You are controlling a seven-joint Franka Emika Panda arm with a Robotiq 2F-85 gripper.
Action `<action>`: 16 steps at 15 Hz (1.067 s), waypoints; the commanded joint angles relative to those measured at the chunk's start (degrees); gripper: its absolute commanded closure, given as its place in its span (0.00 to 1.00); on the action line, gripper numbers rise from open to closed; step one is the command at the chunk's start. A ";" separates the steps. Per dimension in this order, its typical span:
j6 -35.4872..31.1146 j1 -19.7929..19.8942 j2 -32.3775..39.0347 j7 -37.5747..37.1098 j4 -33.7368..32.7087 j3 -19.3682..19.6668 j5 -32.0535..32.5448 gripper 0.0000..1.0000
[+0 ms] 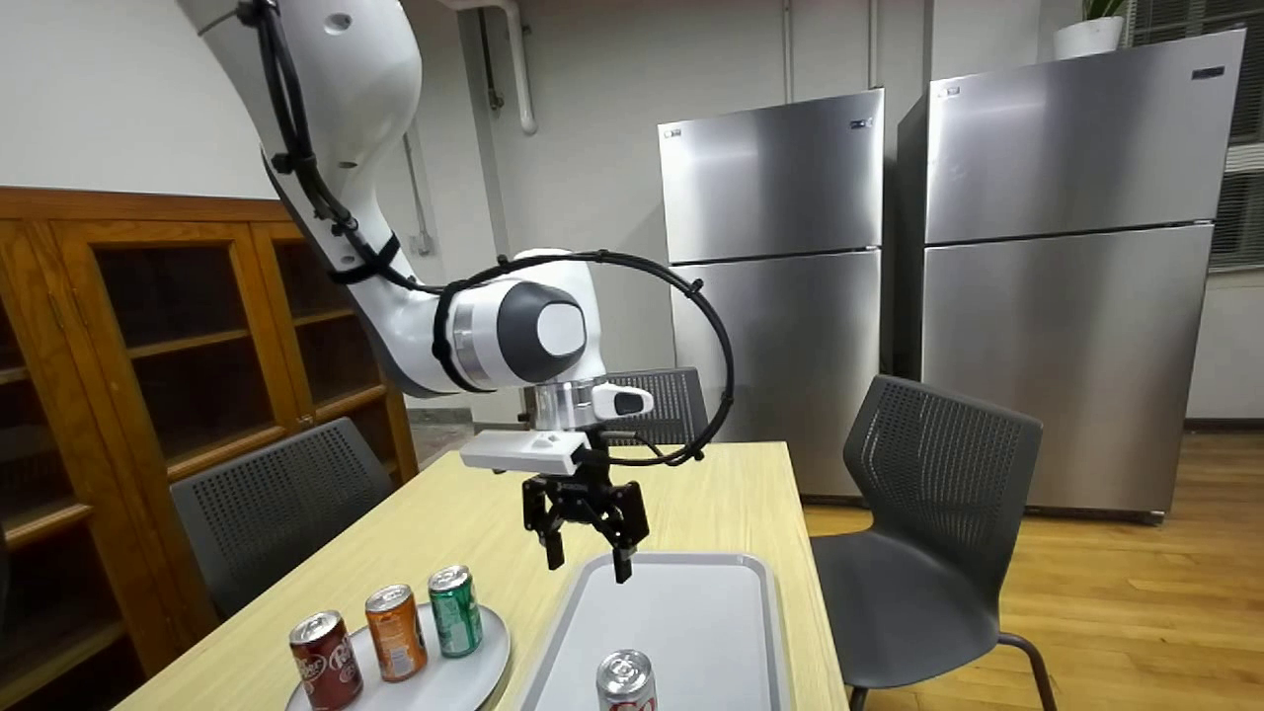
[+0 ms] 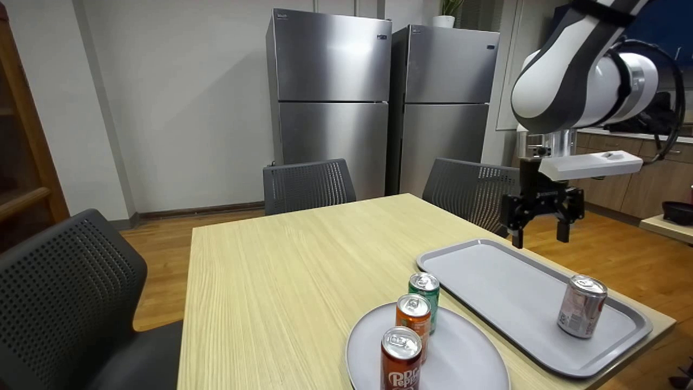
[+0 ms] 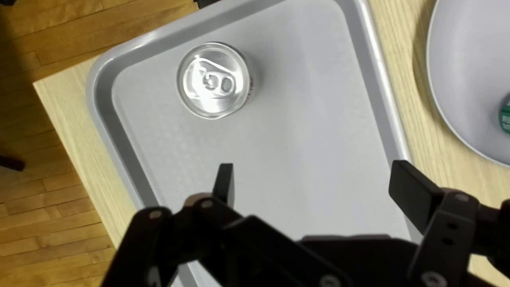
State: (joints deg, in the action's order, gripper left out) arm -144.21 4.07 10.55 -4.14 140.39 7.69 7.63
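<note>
My gripper (image 1: 589, 563) is open and empty. It hangs above the grey rectangular tray (image 1: 691, 617), touching nothing; it also shows in an exterior view (image 2: 540, 237) and the wrist view (image 3: 312, 179). A silver can (image 2: 582, 306) stands upright on the tray near one end, ahead of the fingers in the wrist view (image 3: 214, 81). A round grey plate (image 2: 465, 352) beside the tray holds a dark red Dr Pepper can (image 1: 326, 662), an orange can (image 1: 396, 632) and a green can (image 1: 455, 610), standing in a row. Only the green can's edge (image 3: 505, 117) shows in the wrist view.
The tray and plate rest on a light wooden table (image 2: 281, 271). Dark chairs (image 1: 928, 533) stand around it. Two steel refrigerators (image 1: 775, 296) stand behind, and a wooden glass-door cabinet (image 1: 178, 336) stands at one side. The tray lies along the table's edge.
</note>
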 commanded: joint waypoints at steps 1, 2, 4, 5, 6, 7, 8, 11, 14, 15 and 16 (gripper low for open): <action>0.06 -1.84 -0.29 -4.52 -0.60 -2.39 -3.51 0.00; -0.22 -2.49 -0.34 -5.65 -0.51 -2.90 -4.13 0.00; -0.92 -3.79 -0.40 -7.80 -0.36 -3.94 -5.17 0.00; -1.03 -4.39 -0.25 -8.83 -0.50 -4.39 -5.63 0.00; -1.27 -4.93 -0.15 -10.01 -0.65 -4.77 -6.02 0.00; -1.36 -5.48 0.18 -11.15 -1.00 -5.17 -6.70 0.00; -1.47 -5.91 0.35 -12.26 -1.23 -5.51 -7.37 0.00; -2.14 -7.16 1.07 -16.09 -1.84 -6.14 -8.88 0.00; -2.77 -8.35 2.11 -20.03 -2.64 -6.22 -9.29 0.00; -3.00 -8.71 2.50 -21.35 -2.93 -6.16 -9.26 0.00; -3.20 -9.15 2.95 -22.65 -3.25 -6.11 -9.07 0.00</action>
State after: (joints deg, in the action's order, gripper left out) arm -146.63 -4.01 11.73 -22.49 138.93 1.90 -0.81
